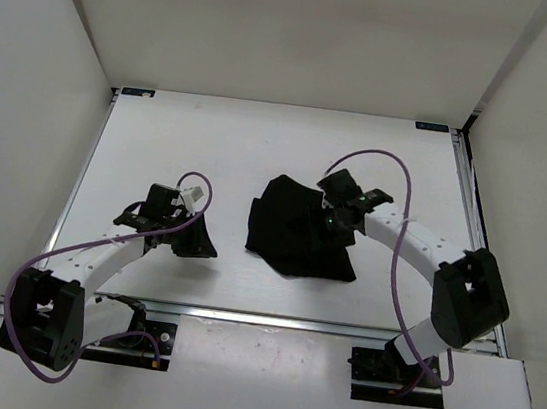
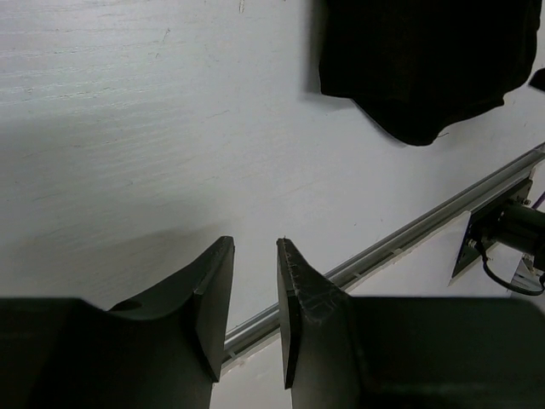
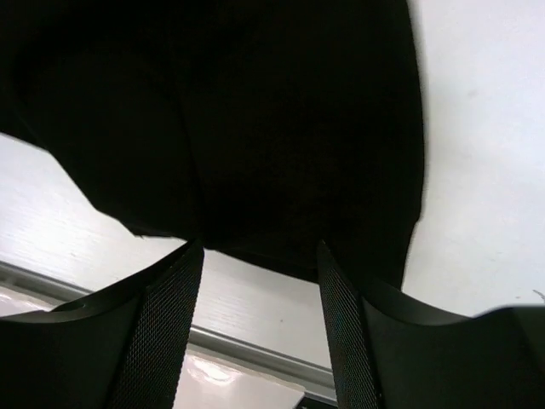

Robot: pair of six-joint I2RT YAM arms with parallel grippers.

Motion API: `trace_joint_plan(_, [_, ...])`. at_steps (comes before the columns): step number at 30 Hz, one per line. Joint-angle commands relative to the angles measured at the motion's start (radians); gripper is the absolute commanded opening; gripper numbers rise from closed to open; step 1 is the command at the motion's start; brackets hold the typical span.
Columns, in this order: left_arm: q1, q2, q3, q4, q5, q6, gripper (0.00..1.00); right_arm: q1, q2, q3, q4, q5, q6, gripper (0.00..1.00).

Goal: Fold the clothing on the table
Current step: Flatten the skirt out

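At the near edge of the table (image 1: 212, 136), my two arms reach out from their bases, a purple cable (image 1: 401, 272) looping over each. My left gripper (image 2: 255, 247) hangs low over the white tabletop just past the metal rail (image 2: 400, 243), its fingers parted by a modest gap with nothing between them. My right gripper (image 3: 260, 247) is poised at the right side of the clothing (image 1: 295, 233), fingers spread wide and gripping nothing. Black fabric fills the wrist view beyond the fingertips, and I cannot tell whether they touch it. The clothing lies in a rumpled, partly folded heap a little right of the table's middle, well apart from my left gripper. Farther on, the white surface runs to the far rail, closed in by white walls (image 1: 277, 23).
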Motion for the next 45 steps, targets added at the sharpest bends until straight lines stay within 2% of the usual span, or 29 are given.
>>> trace_joint_plan(1, [0.007,-0.024,-0.009,0.019,0.032,0.005,0.38,0.042,0.01,-0.007,0.025,0.01,-0.077,0.62])
trace_joint_plan(11, [0.013,-0.013,-0.02,0.032,0.043,0.001,0.38,0.037,0.067,0.042,0.068,-0.004,-0.089,0.59])
trace_joint_plan(15, [0.019,-0.018,-0.022,0.021,0.043,0.004,0.38,0.036,0.116,0.077,0.057,-0.012,-0.086,0.47])
trace_joint_plan(21, [0.033,-0.023,-0.026,0.022,0.048,0.004,0.37,0.069,0.151,0.109,0.033,-0.045,-0.094,0.38])
trace_joint_plan(23, [0.034,-0.026,-0.028,0.024,0.049,0.002,0.38,0.066,0.168,0.11,0.017,-0.053,-0.092,0.28])
trace_joint_plan(25, [0.037,-0.023,-0.029,0.028,0.051,0.001,0.38,0.063,0.174,0.108,0.0,-0.052,-0.089,0.03])
trace_joint_plan(26, [0.039,-0.029,-0.034,0.024,0.046,-0.001,0.38,0.072,0.169,0.11,-0.012,-0.046,-0.092,0.0])
trace_joint_plan(31, [0.04,-0.026,-0.034,0.03,0.054,-0.002,0.38,0.033,0.093,0.145,-0.064,0.072,-0.075,0.0])
trace_joint_plan(37, [0.04,-0.027,-0.04,0.039,0.057,-0.007,0.38,-0.139,0.001,0.312,-0.258,0.373,0.021,0.0])
trace_joint_plan(41, [0.043,-0.035,-0.048,0.05,0.058,-0.001,0.38,-0.219,0.019,0.376,-0.291,0.364,-0.003,0.0])
trace_joint_plan(45, [0.053,-0.044,-0.051,0.052,0.064,-0.002,0.38,-0.149,0.125,0.428,-0.274,0.318,-0.017,0.0])
